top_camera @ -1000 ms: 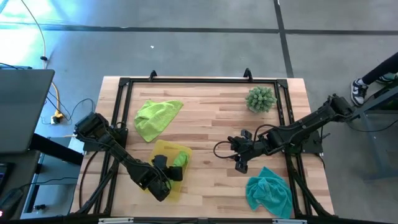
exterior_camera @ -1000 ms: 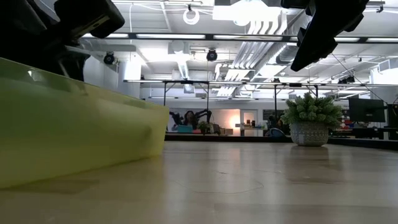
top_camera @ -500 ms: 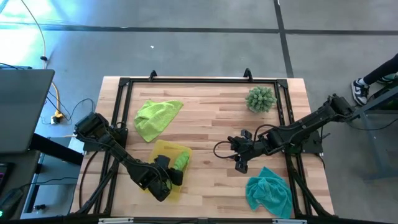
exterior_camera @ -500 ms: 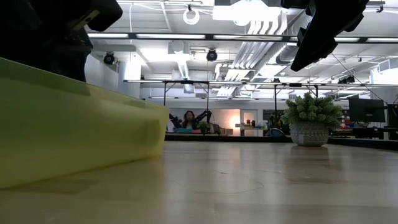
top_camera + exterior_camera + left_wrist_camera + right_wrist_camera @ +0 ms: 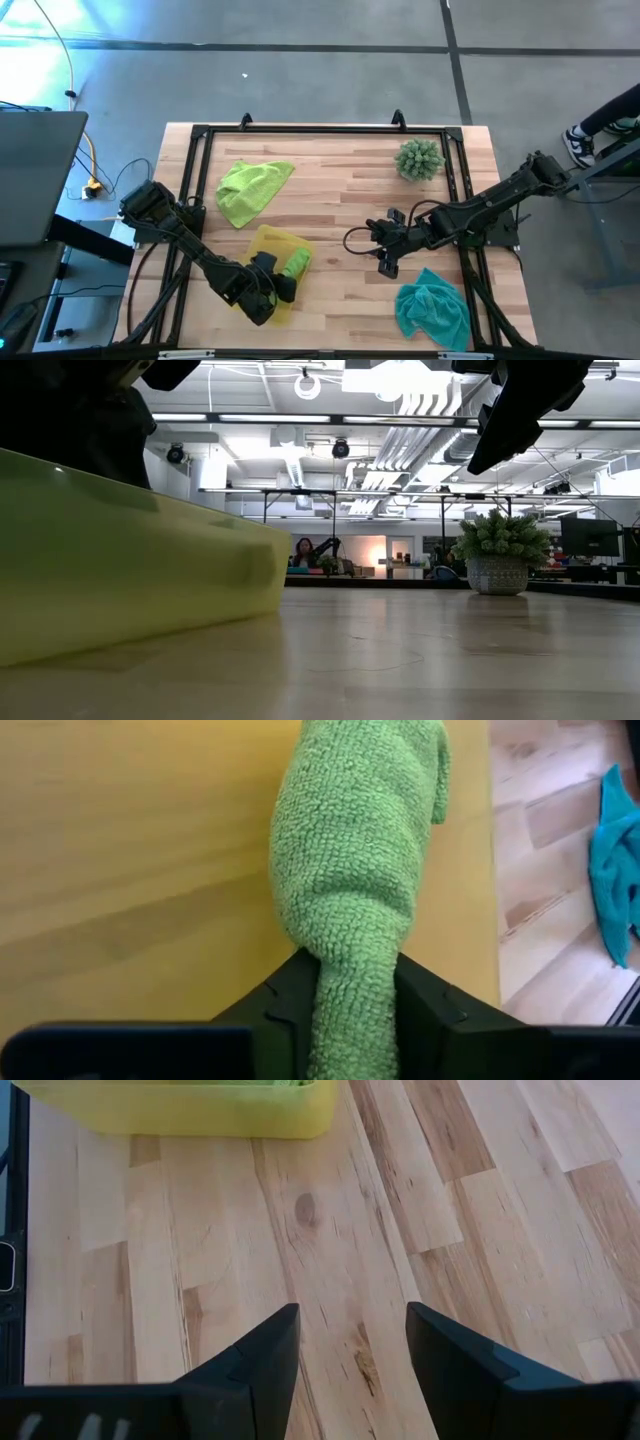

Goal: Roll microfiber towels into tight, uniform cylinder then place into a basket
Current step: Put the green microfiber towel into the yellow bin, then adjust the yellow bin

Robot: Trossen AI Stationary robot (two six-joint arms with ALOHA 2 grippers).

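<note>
My left gripper (image 5: 352, 1010) sits inside the basket (image 5: 262, 240), low over its yellow floor, with my two fingers (image 5: 425, 1005) pressed against either side of a rolled green towel (image 5: 355, 870). The roll runs straight out ahead of my fingers and lies on the basket floor, its far end close to the basket's edge. From above, that roll (image 5: 294, 264) shows as a short green cylinder just ahead of my left gripper (image 5: 281, 283), toward the side of the basket nearest my right arm. Nothing else lies in the basket with it.

A second green towel (image 5: 250, 190) lies crumpled and unrolled on the table (image 5: 340, 190), beyond the basket and apart from it, well ahead of my left hand. The teal towel (image 5: 432, 308) lies bunched on the table close by my right gripper (image 5: 384, 248), outside the basket; the left wrist view catches its edge (image 5: 615, 860) past the basket's rim.

My right gripper (image 5: 345, 1350) hovers over bare wood with its fingers spread apart and nothing between them. The basket's near wall (image 5: 180, 1120) lies ahead of it, well apart. A plant (image 5: 418, 158) stands near the table's far corner on my right side.
</note>
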